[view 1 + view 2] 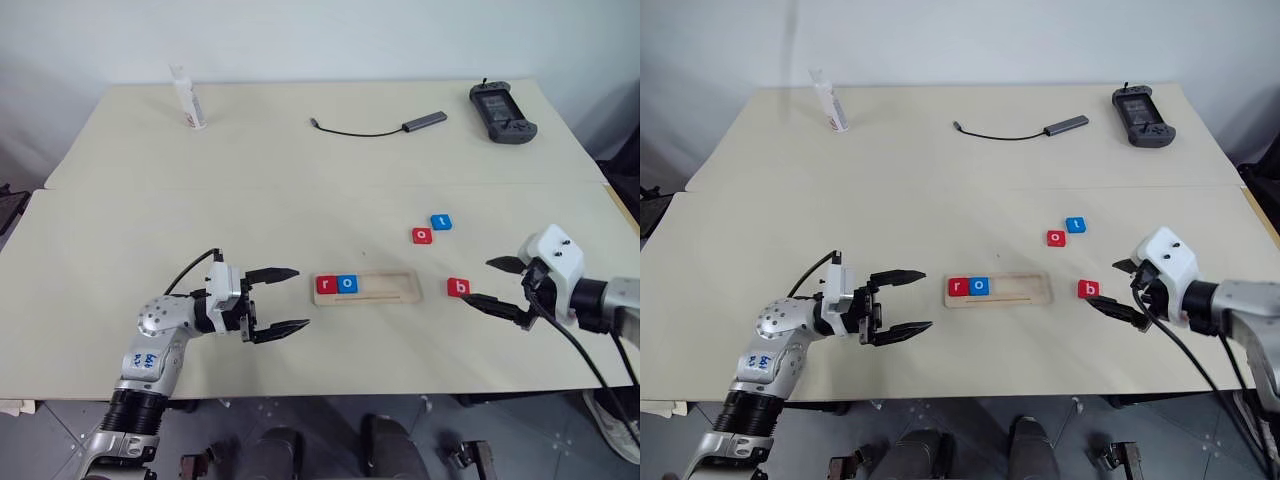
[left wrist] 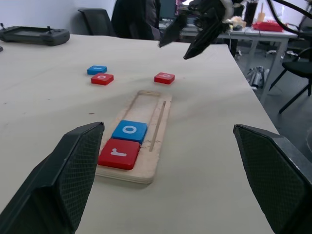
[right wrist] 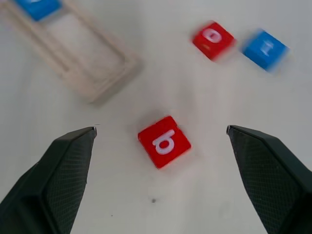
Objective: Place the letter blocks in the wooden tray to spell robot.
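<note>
While the red r block (image 1: 325, 284) and blue o block (image 1: 347, 283) sit at the left end of the wooden tray (image 1: 400, 296), the red b block (image 1: 458, 287) lies on the surface just right of it, beyond the fingertips of the wide-open, empty right pincer (image 1: 492, 283), and the left pincer (image 1: 277, 300) gapes empty too.
</note>
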